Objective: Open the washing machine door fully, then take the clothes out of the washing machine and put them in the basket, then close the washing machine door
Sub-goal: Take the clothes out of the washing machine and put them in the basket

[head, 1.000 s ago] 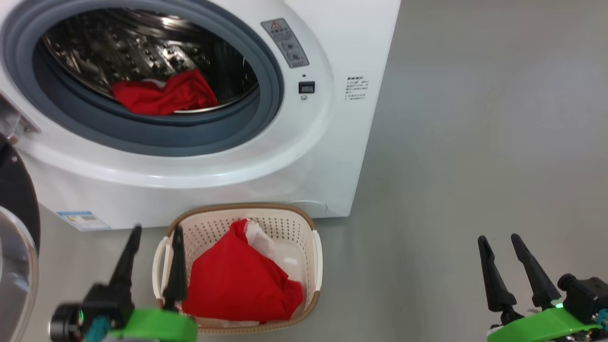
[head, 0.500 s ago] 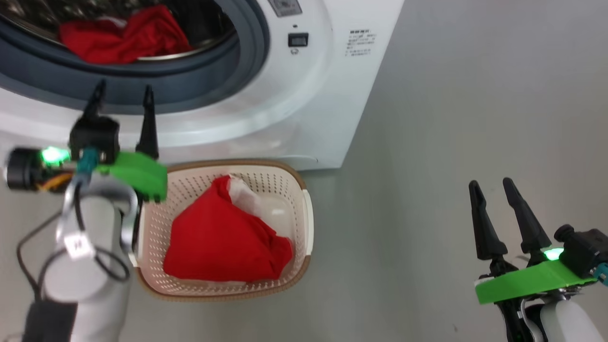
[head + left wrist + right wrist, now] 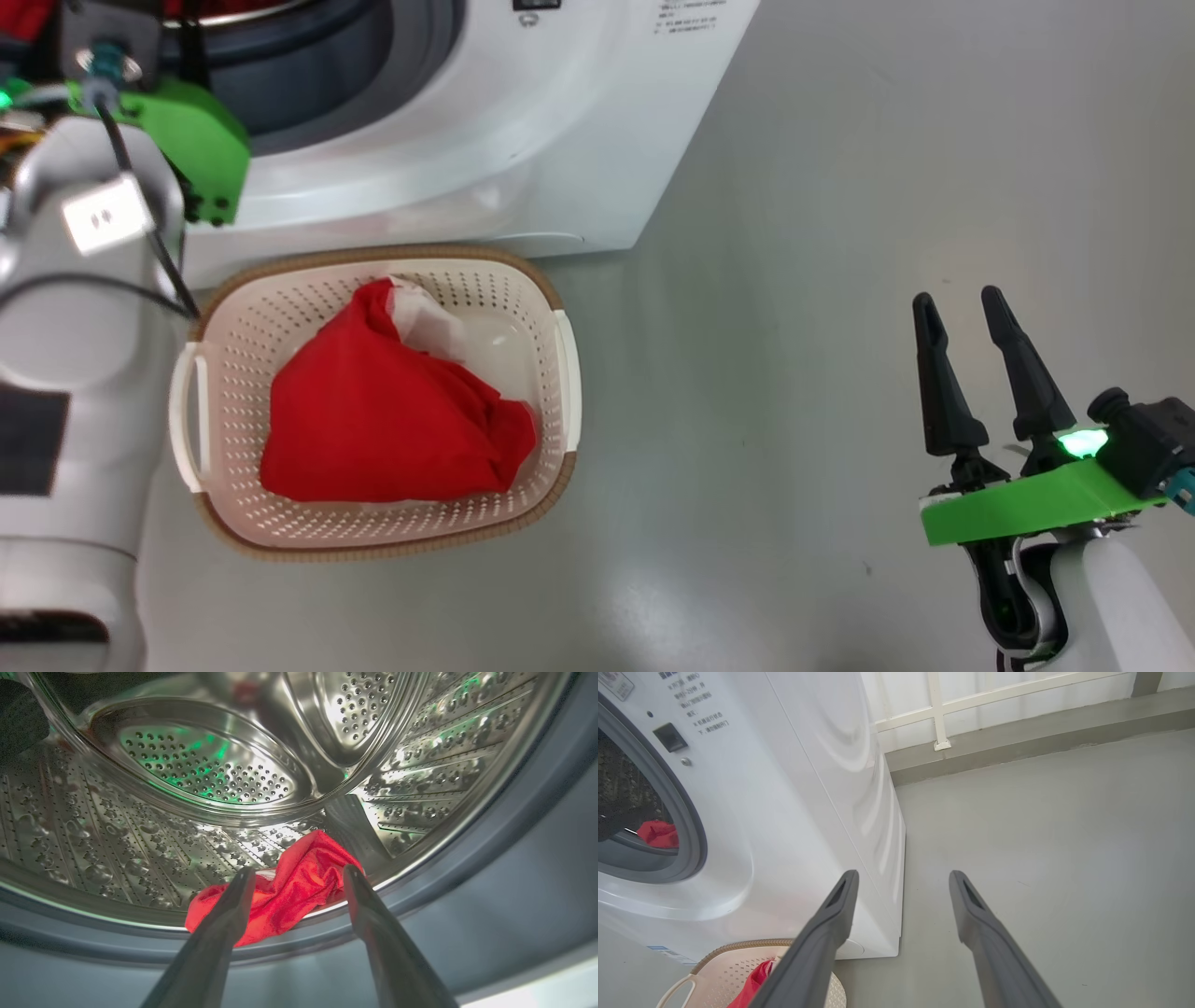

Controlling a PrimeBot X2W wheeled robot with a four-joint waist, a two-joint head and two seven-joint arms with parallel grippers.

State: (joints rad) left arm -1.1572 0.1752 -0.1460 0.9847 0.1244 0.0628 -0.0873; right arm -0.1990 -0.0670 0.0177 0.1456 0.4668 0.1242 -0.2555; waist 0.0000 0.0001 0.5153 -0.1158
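A red garment (image 3: 299, 891) of the clothes lies at the front lip of the steel drum of the washing machine (image 3: 485, 121). My left gripper (image 3: 300, 871) is open at the drum mouth, one finger on either side of that garment, short of touching it. My left arm (image 3: 84, 280) reaches up past the basket (image 3: 551, 308), which stands on the floor against the washer's front. Another red and white garment (image 3: 373, 420) lies in the basket. My right gripper (image 3: 954, 297) hangs open and empty over the floor at the right. The washing machine door is out of view.
Bare grey floor (image 3: 794, 280) spreads to the right of the washer. In the right wrist view a raised kerb (image 3: 1017, 742) and a white railing (image 3: 941, 714) close off the far side. The washer's grey gasket (image 3: 514, 882) rings the drum mouth.
The head camera has tilted down, shifting the whole view. My left arm moved from beside the basket into the drum opening. The right gripper has stayed open at the lower right.
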